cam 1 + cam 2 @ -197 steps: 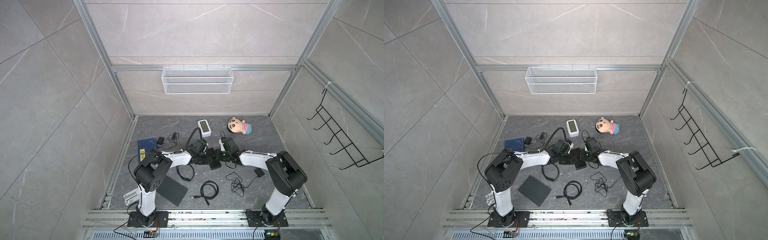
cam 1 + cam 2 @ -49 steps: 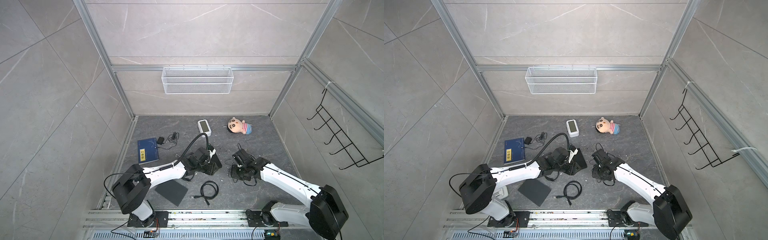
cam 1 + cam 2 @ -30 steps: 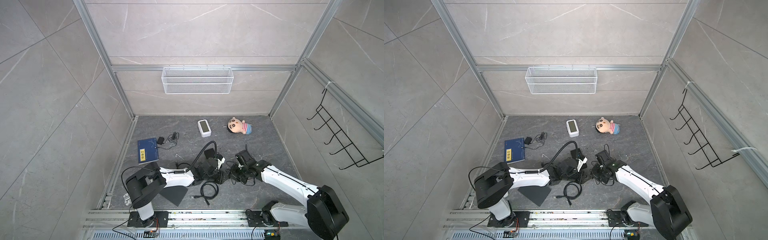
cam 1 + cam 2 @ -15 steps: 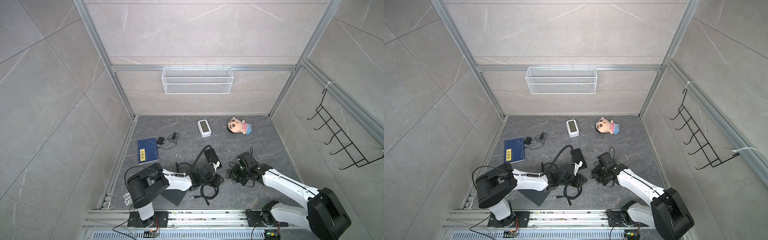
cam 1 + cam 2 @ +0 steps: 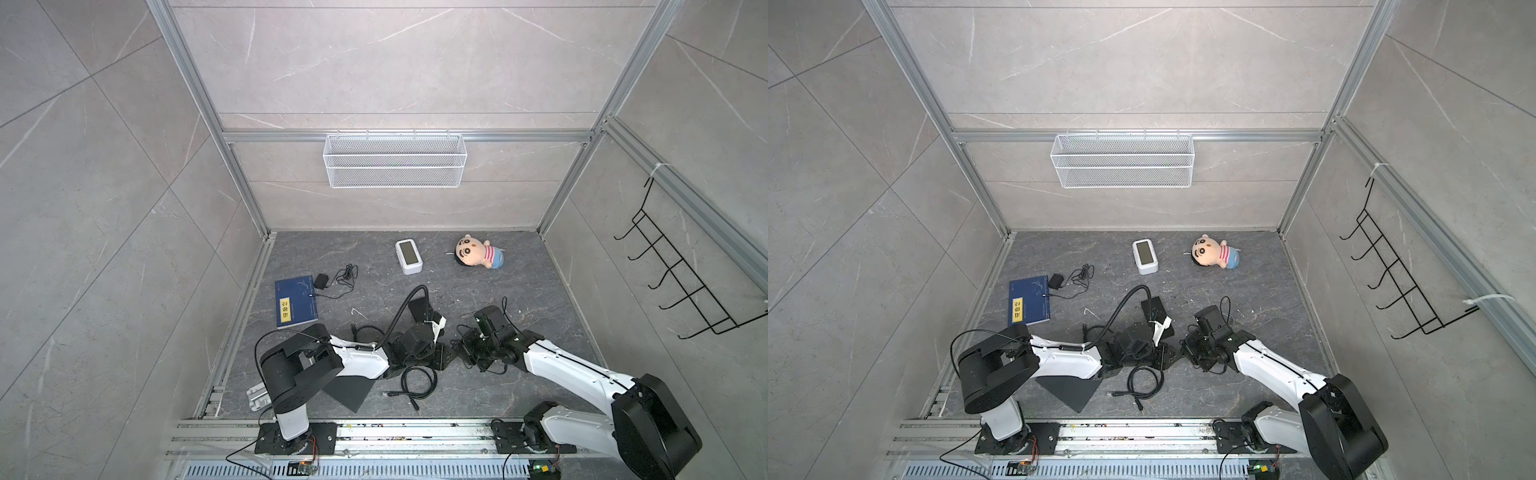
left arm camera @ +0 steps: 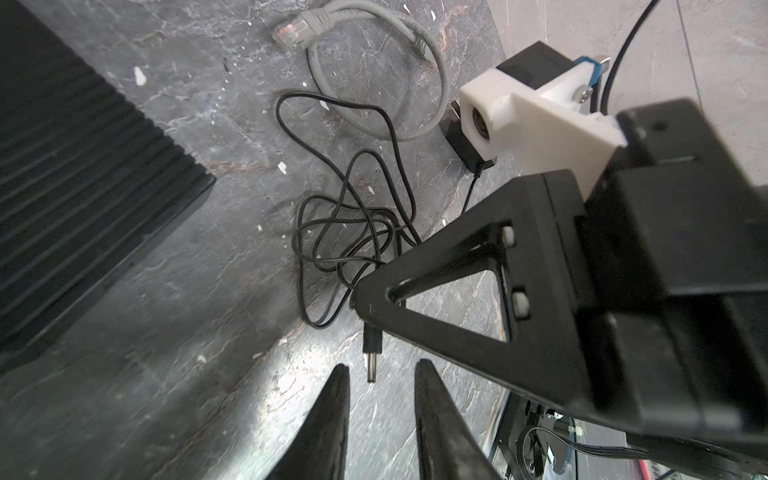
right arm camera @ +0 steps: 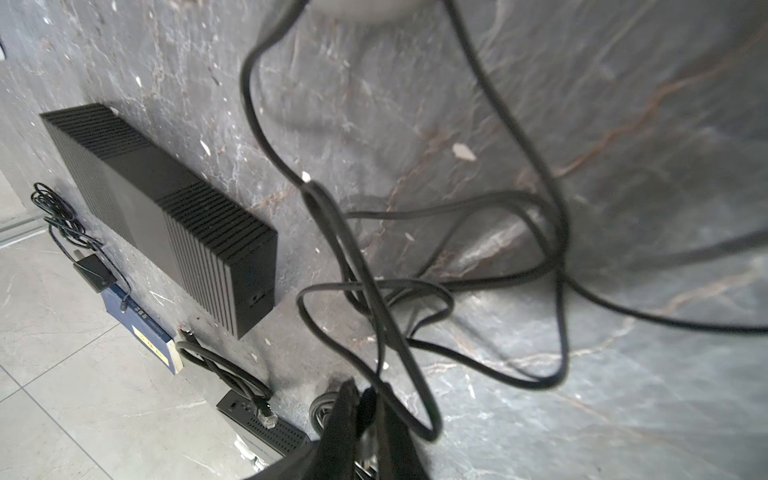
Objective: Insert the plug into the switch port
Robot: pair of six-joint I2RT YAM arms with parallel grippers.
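My right gripper (image 7: 365,399) is shut on the black barrel plug (image 6: 371,357), whose thin cord (image 7: 374,291) trails in loose loops over the floor. In the left wrist view the plug's metal tip points at the gap between my left gripper's (image 6: 380,368) fingers, which stand apart with only floor between them. The switch (image 7: 266,430) is a small vented black box with a network cable plugged in and a round socket beside it. In both top views it lies by the left gripper (image 5: 434,353), facing the right gripper (image 5: 465,351).
A ribbed black box (image 5: 417,309) lies just behind the grippers. A black cable coil (image 5: 415,384) and black mat (image 5: 353,388) sit at the front. Grey network cable (image 6: 374,83), blue book (image 5: 295,301), white clock (image 5: 408,255) and doll (image 5: 478,253) lie around.
My left gripper has drawn slightly toward the right gripper. The right gripper has barely moved and still holds the plug.
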